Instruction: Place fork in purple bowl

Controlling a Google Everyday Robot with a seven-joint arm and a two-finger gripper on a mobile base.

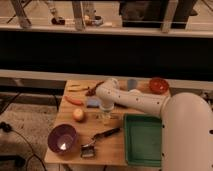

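Fork (114, 117) is what I have to move, and it lies flat near the middle of the desk (116, 150), a thin silvery sliver that is hard to follow along its whole length because my end effector (105, 116) hangs right over the middle of it. The end effector is partly open and closing, not yet grasping the metal, though I cannot tell from here whether it touches the fork at all. I judge the fork to be light and stiff, so it will not bend or sag, but bare metal is slick and it sits low against the wood, which leaves little to catch. The sensible place to take hold looks like the slim stem near its midpoint, squeezed across the narrow width, so that it hangs level and does not swing or slide out tines first. The purple bowl (62, 138) waits by the front left corner of the desk, well apart from the fork, deep and wide enough that a drop from just above the rim should do. Between the two, toward the front edge, lies a black-handled tool (101, 137) with a boxy metal head, which I must not confuse with the fork. A round yellowish fruit (78, 114) sits just left of my end effector, and a green tray (143, 140) fills the front right corner.
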